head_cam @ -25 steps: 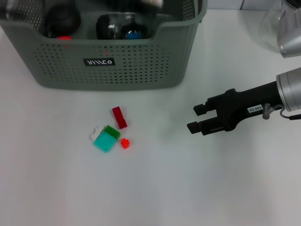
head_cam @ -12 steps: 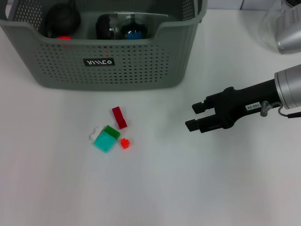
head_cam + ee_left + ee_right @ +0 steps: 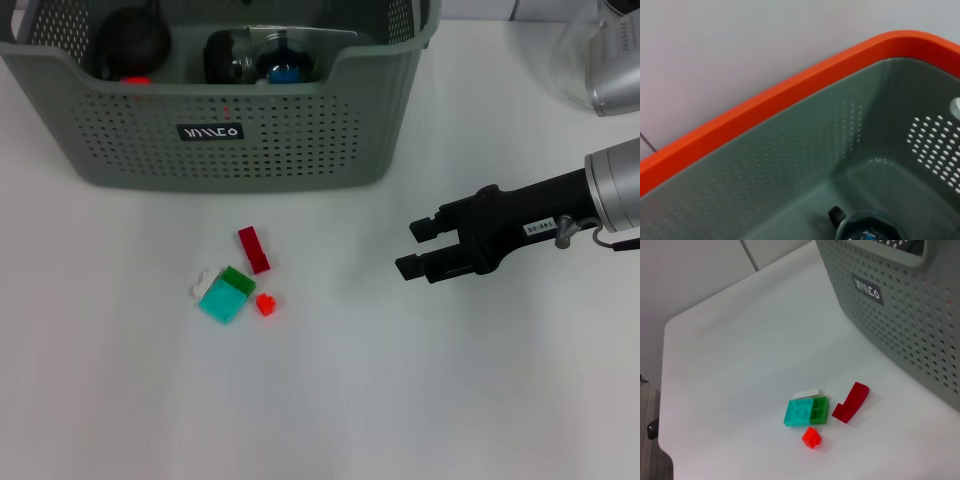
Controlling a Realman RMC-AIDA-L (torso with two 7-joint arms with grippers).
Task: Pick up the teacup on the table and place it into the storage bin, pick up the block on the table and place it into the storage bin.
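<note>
The grey-green storage bin [image 3: 300, 130] stands at the back of the table. Inside it lies a dark glossy teacup [image 3: 262, 58] with a blue spot, beside a black round object [image 3: 130, 40]; the left wrist view shows the bin's inner wall [image 3: 790, 165] and the cup's top [image 3: 865, 231]. A loose cluster of blocks lies in front of the bin: a dark red bar [image 3: 254, 249], a green block [image 3: 238, 277], a teal one [image 3: 221, 301], a white one [image 3: 203, 284] and a small red one [image 3: 265, 304]. My right gripper [image 3: 411, 250] hovers open and empty to their right. The left gripper is out of view.
A silvery, glassy object [image 3: 600, 60] sits at the back right corner. The right wrist view shows the teal block [image 3: 799, 412], the dark red bar [image 3: 851, 401], the small red block [image 3: 811, 437], the bin's labelled wall [image 3: 900, 315] and the table's far edge [image 3: 670, 325].
A blurred shape above the bin's back rim has left the picture. My right gripper stayed in place. The blocks have not moved.
</note>
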